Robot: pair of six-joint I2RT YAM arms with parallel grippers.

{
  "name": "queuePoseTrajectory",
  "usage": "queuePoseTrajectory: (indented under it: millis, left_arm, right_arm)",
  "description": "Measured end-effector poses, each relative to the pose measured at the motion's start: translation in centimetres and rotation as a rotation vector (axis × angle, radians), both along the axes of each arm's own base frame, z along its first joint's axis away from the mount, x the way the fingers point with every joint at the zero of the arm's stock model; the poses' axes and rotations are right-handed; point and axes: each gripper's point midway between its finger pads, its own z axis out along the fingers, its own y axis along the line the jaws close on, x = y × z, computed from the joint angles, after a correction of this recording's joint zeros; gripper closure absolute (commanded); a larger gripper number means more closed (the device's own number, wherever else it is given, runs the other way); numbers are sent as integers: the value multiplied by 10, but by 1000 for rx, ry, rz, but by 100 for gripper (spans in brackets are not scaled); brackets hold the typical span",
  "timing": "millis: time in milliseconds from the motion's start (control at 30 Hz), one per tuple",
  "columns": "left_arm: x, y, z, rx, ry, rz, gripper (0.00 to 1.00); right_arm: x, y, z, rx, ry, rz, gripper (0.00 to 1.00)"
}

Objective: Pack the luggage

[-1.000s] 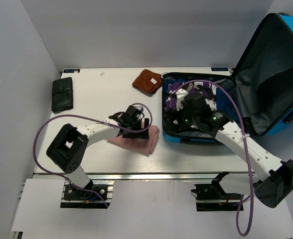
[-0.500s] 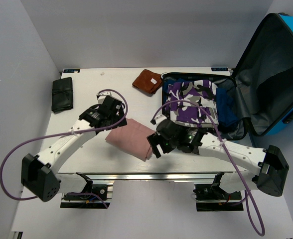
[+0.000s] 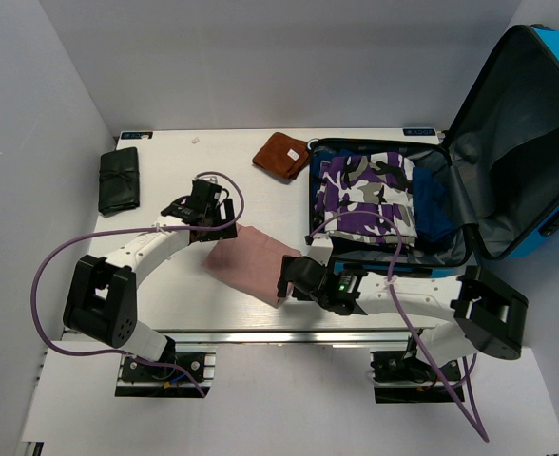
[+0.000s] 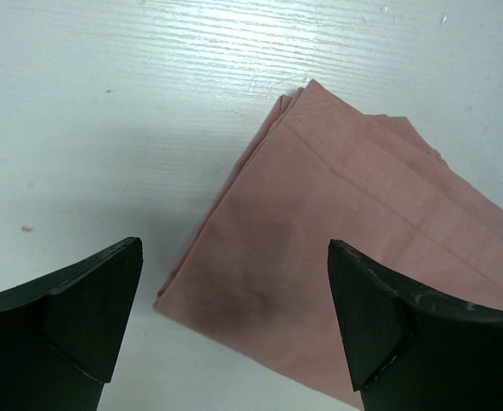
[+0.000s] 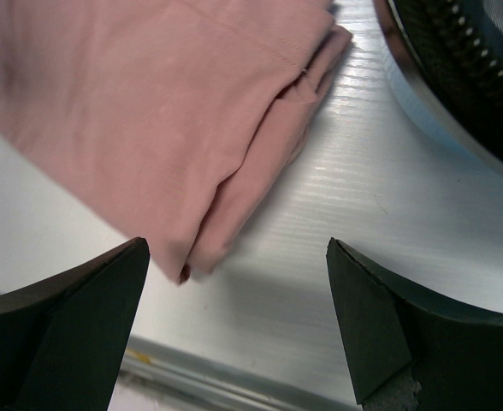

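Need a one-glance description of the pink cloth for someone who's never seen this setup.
Find the open blue suitcase at the table's right side. Just left of it, near the front edge, a flat folded cloth lies between the left gripper and right gripper, both open. It is the only pale pink item; the brown cloth and black roll sit farther back.

Luggage (image 3: 508, 142) is set at the right of the worktop (image 3: 194, 304), with folded garments (image 3: 365, 190) laid inside. Folded cloth (image 3: 251, 266) is placed left of it, pouch (image 3: 279, 154) behind that, rolled bundle (image 3: 119, 180) far left.
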Motion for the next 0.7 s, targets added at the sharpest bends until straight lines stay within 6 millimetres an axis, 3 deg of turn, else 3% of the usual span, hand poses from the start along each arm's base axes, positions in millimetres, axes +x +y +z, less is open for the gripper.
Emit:
queuePoseTrajectory:
  millis: [200,433,567,667,700]
  left_arm:
    - [-7,0,-34,-18,38,-65,2]
    - [-14,0,-63,-36,90,-68,5]
    - [-10,-3,-65,-55,69,-66,13]
    - [-6,-6,-66,-68,54,-67,23]
    - [-3,-8,-66,-73,46,-68,29]
  right_arm:
    - [7,7,-23,17,37,-137,11]
    - [12,14,-33,58,49,-204,11]
    - [16,19,-36,64,36,-209,11]
    - [20,27,-36,76,30,-208,17]
    - [21,30,-36,80,28,-207,28]
